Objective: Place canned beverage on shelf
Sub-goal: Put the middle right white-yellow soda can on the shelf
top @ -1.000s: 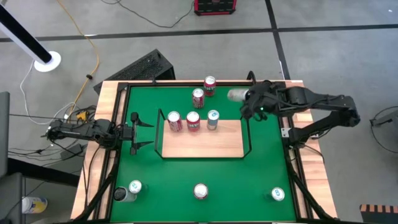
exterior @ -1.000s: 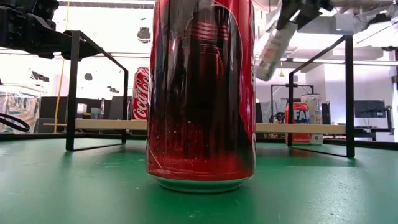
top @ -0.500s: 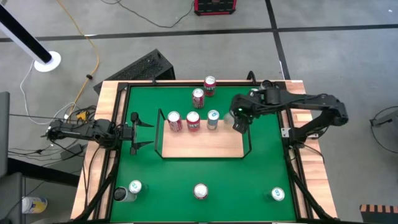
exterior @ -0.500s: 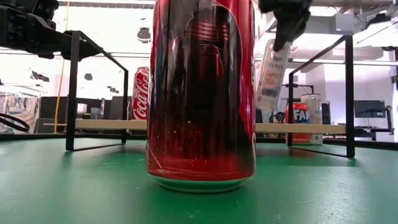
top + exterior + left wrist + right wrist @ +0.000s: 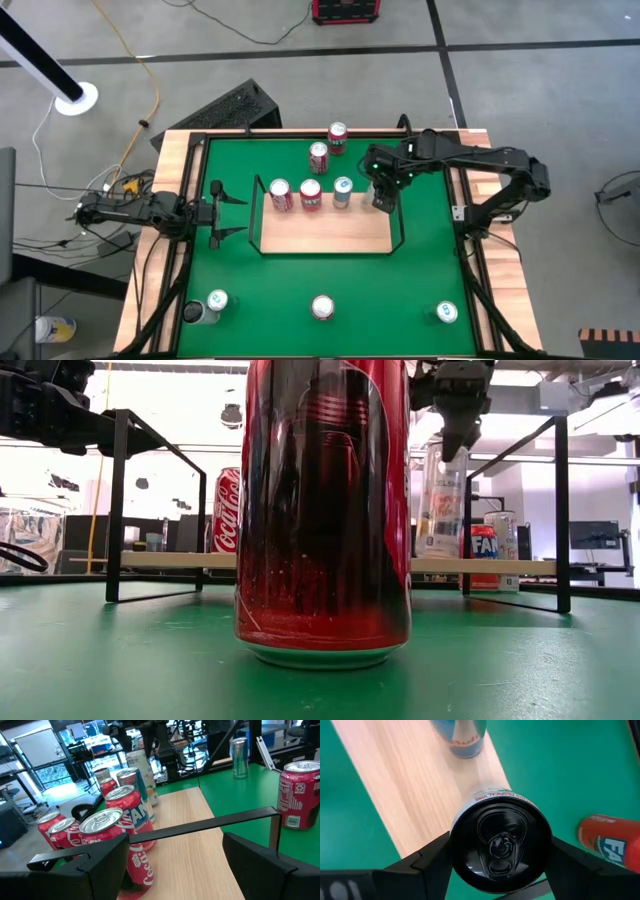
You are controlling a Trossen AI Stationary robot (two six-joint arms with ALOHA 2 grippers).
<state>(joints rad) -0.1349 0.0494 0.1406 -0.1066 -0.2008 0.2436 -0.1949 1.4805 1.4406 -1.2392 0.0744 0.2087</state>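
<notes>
Right pincer (image 5: 385, 196) holds can (image 5: 501, 842) over shelf (image 5: 330, 230) edge.

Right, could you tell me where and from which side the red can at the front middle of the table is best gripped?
Grip the red can around its round side wall just under the rim, coming down from above. It stands upright and alone on the green table, leaving both sides free.
</notes>
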